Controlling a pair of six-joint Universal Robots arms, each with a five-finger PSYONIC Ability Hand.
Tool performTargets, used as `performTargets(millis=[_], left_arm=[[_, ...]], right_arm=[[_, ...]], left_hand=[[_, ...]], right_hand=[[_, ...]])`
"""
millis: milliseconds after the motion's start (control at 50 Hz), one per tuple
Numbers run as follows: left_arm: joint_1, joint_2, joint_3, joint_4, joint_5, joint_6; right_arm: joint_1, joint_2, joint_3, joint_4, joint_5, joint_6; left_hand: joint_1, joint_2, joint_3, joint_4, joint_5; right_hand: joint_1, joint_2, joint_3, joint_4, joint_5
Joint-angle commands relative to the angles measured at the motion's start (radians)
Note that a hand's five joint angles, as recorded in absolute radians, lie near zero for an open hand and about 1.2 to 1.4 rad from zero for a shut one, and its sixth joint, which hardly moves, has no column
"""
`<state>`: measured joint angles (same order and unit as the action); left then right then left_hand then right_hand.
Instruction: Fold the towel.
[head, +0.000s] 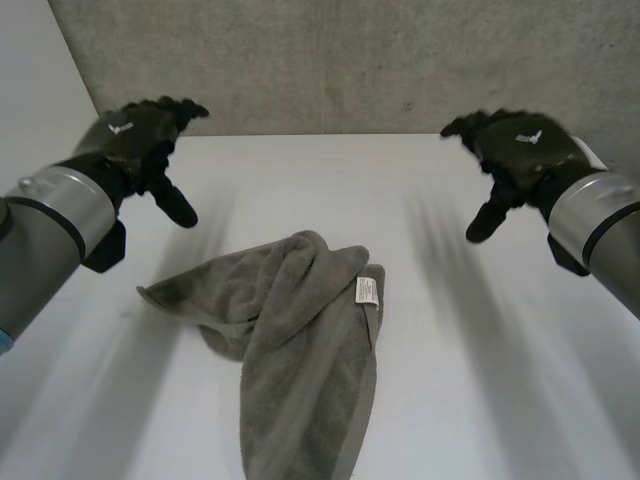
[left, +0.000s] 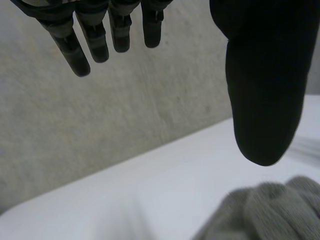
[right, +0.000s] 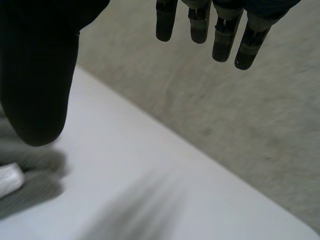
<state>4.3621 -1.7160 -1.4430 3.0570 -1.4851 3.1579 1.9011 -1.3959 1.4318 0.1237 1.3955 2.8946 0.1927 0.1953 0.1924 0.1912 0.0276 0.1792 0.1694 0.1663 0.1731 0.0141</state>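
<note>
The left hand (head: 135, 140) hangs above the far left of the white counter (head: 500, 400), fingers straight and thumb spread wide, holding nothing. The right hand (head: 520, 150) mirrors it at the far right, likewise spread with nothing in it. Both are clear of the towel (head: 300, 350), which lies crumpled on the counter between them, nearer the robot than either hand. The towel is grey, bunched at its far end, with a point reaching toward the left arm and a rough strip running toward the robot. A white label (head: 366, 291) shows on its right side. A grey wall (head: 350, 60) stands behind the counter.
</note>
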Motion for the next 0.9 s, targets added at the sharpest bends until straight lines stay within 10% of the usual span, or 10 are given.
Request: performTargets(millis=[20,460,900], left_arm=[[0.001,-0.03,-0.094,-0.035,0.051,0.113],[0.1,-0.16,-0.378,0.17,0.135,0.286],[0.099,-0.3,-0.346,0.408,0.132,0.287]], right_arm=[[0.031,0.075,-0.005,0.154,-0.082,-0.101],[0.32,0.224,0.122,0.017,-0.22,-0.038],[0.463,0.299,0.183,-0.064,-0.36,-0.185]], left_hand=[[0.173,0.171,0.174,0.175,0.164],[0.297,0.294,0.297,0.298,0.287],[1.204,1.201,1.204,1.205,1.194]], right_hand=[[0.038,0.047,0.051,0.044,0.028],[0.05,0.059,0.062,0.056,0.04],[0.249,0.259,0.262,0.255,0.24]])
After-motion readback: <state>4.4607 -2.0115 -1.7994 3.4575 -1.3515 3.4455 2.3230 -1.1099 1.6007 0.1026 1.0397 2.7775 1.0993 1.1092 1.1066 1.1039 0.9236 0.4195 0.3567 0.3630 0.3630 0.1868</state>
